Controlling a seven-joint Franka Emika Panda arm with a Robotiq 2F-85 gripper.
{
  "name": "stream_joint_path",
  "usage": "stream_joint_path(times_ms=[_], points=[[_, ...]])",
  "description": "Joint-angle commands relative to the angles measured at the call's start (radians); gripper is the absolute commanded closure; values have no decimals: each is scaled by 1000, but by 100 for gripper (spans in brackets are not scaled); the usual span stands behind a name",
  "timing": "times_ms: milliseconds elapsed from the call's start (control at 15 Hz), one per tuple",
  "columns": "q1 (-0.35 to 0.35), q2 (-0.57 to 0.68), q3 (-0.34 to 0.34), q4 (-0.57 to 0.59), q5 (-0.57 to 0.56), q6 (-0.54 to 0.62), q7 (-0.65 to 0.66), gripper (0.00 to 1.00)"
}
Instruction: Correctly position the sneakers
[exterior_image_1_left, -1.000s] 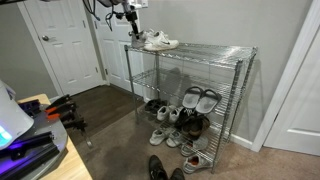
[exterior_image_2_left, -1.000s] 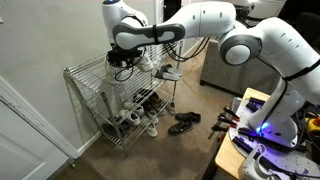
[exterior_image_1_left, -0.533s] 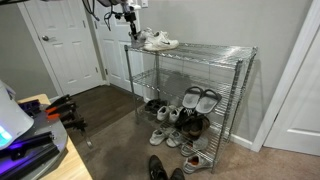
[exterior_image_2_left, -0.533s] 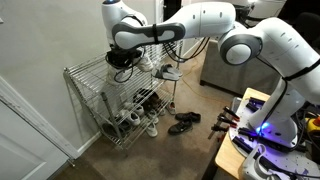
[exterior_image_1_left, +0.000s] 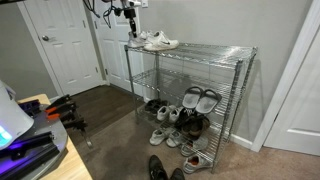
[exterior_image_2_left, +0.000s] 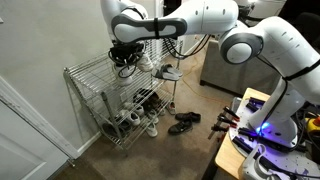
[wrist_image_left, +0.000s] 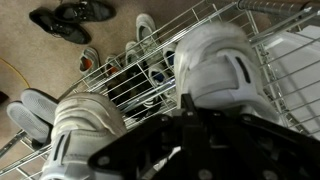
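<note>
Reaching across an exterior view, my bulky white arm (exterior_image_2_left: 215, 20) hides much of the room behind it. Below stands the chrome wire shelving rack (exterior_image_1_left: 243, 95), whose top tier is my worktop (exterior_image_1_left: 205, 50). The pair of small white lace-up sneakers (exterior_image_1_left: 157, 41) sits side by side at one end of that worktop. In the wrist view they (wrist_image_left: 215, 65) loom large and blurred, their near ends hidden behind my own hardware.

Grey slip-ons with pale insides (exterior_image_1_left: 200, 98) rest on a lower tier; the other shoes around them are too small to identify. Black shoes (exterior_image_1_left: 160, 170) lie on the floor, cut off by the frame's bottom edge.

My gripper (exterior_image_1_left: 127, 16) hangs above the sneakers' end of the rack. In the wrist view it (wrist_image_left: 200, 150) is a dark, unfocused mass, but it is clenched, nearly shut.
</note>
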Motion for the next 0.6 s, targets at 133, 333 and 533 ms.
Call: stream_joint_path(times_ms=[133,333,533], points=[[5,-50,1,5,-40,-186,-244,97],[1,-48,-2,21,-56,-211,-303,97],[-3,-39,-5,33,-57,-199,-319,97]])
